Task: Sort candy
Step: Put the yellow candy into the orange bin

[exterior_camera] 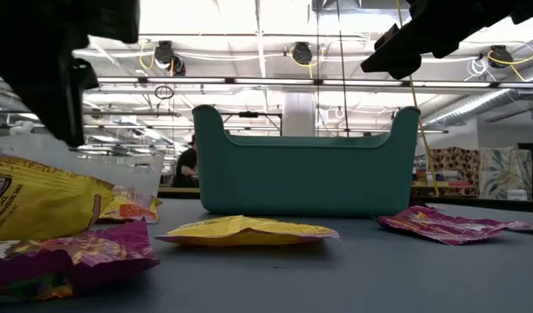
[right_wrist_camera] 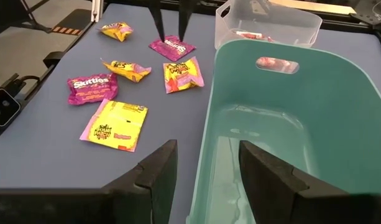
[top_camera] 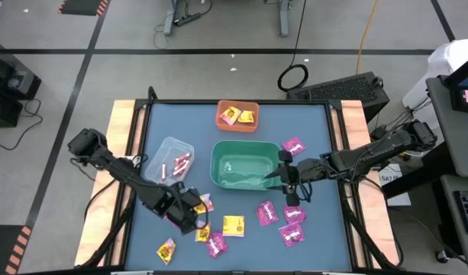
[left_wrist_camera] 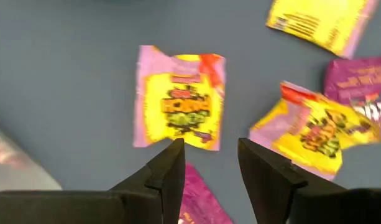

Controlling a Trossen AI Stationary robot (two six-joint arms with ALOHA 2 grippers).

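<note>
Candy packets lie flat on the blue table (top_camera: 180, 114): yellow ones (top_camera: 233, 225) and magenta ones (top_camera: 292, 235) near the front edge. My left gripper (top_camera: 189, 210) hangs open above a magenta packet (right_wrist_camera: 171, 46) without touching it, and a yellow-and-pink packet (left_wrist_camera: 181, 96) lies just beyond its fingertips (left_wrist_camera: 209, 165). My right gripper (top_camera: 289, 174) is open and empty over the right rim of the green bin (top_camera: 245, 164); in its own wrist view the gripper (right_wrist_camera: 206, 165) hangs over the bin's wall.
An orange bin (top_camera: 237, 114) with yellow packets stands at the far edge. A clear bin (top_camera: 169, 159) holding pink sticks stands left of the green bin. More packets (top_camera: 293, 144) lie right of the green bin. Wooden rails (top_camera: 123, 122) border the table.
</note>
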